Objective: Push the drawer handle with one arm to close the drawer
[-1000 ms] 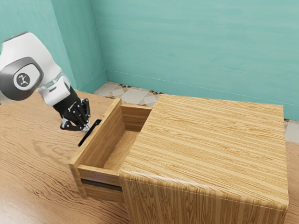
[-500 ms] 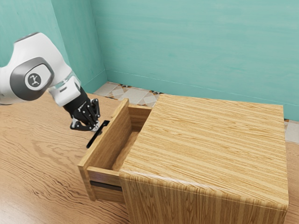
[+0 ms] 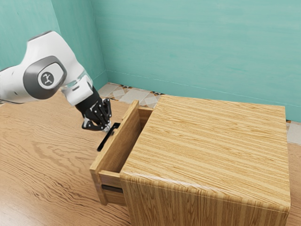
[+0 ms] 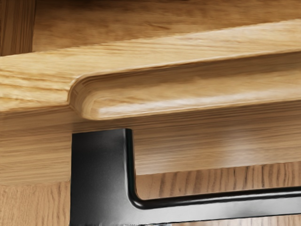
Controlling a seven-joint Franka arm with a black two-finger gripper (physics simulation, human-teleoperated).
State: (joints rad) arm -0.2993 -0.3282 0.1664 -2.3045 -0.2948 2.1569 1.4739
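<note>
wooden drawer (image 3: pixel 121 149) partly open, black bar handle (image 3: pixel 106 140) on its front

I hold my closed gripper (image 3: pixel 107 128) at the black handle (image 3: pixel 106 140); the drawer (image 3: pixel 123 141) juts partway from the cabinet (image 3: pixel 207 146).

Bright soft light, sheen on handle (image 4: pixel 211 209)

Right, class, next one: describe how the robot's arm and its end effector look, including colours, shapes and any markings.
The arm is smooth white with rounded segments; a broad dark grey ring surrounds a white disc with a small dark emblem. The end effector is black, with angular jointed linkages, small light pivot dots and pale tips.
</note>
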